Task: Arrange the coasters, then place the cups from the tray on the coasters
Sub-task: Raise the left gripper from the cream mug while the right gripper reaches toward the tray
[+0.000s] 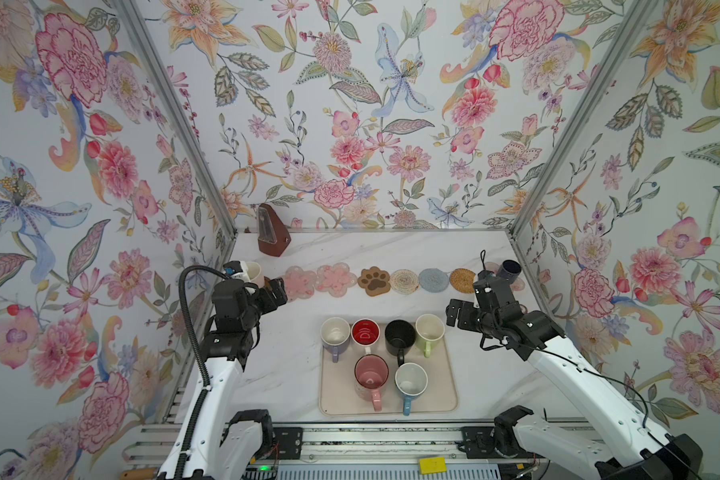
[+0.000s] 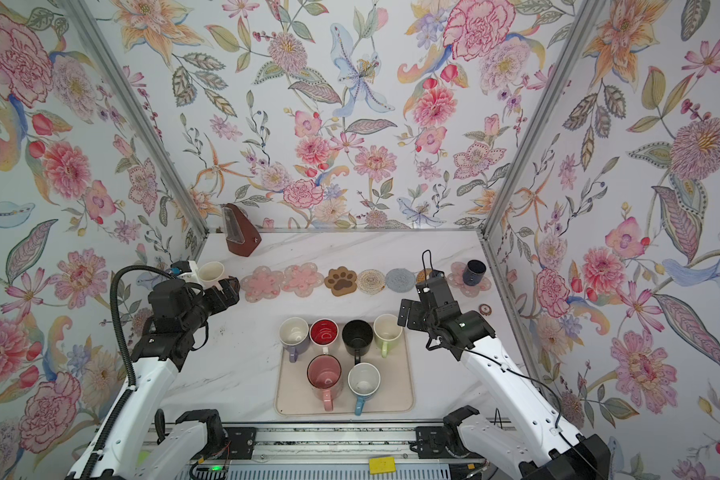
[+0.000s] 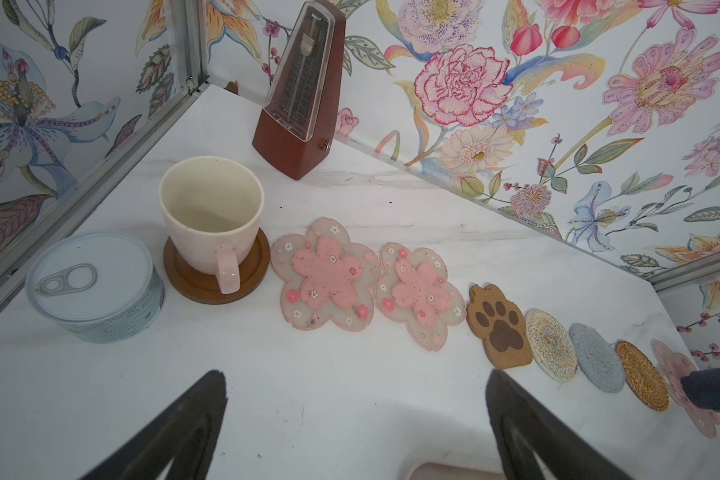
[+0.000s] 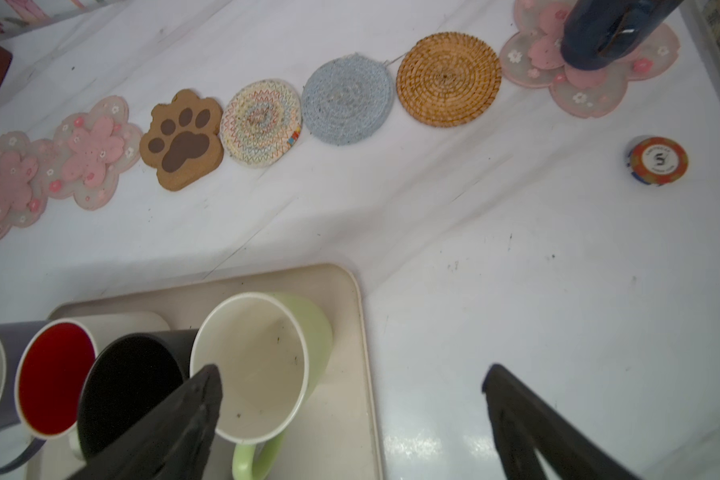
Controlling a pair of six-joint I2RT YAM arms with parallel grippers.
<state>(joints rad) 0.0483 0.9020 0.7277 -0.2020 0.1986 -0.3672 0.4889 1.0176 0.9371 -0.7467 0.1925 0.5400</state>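
Since the coasters (image 1: 404,281) are already laid out in a row along the back of the counter (image 1: 285,370), we reckon we're on the cup-moving half now. Both arms are free: left arm (image 1: 221,374) and right arm (image 1: 578,374) each have their jaws spread wide, nothing held.

The tray (image 1: 443,388) sits in front of that row with six cups on it. On the far side are the lavender cup (image 1: 334,332), red-inside cup (image 1: 365,332), black cup (image 1: 400,334) and light green cup (image 4: 258,365). On the near side are the speckled pink cup (image 1: 371,372) and blue cup (image 1: 410,379). The cream-pink cup (image 3: 211,216) is parked on the brown disc (image 3: 184,286) at the left end, and the navy cup (image 2: 474,272) on a pink flower coaster (image 4: 587,95) at the right end.

The right jaws hover by the light green cup, so we'd take that next. We'd put one jaw inside the rim and one outside, away from the black cup right beside it, then lift straight up. We'd guess the rattan coaster (image 4: 449,79) is the closest free spot, so set it down centred, clear of the navy cup and the little poker chip (image 4: 657,160)
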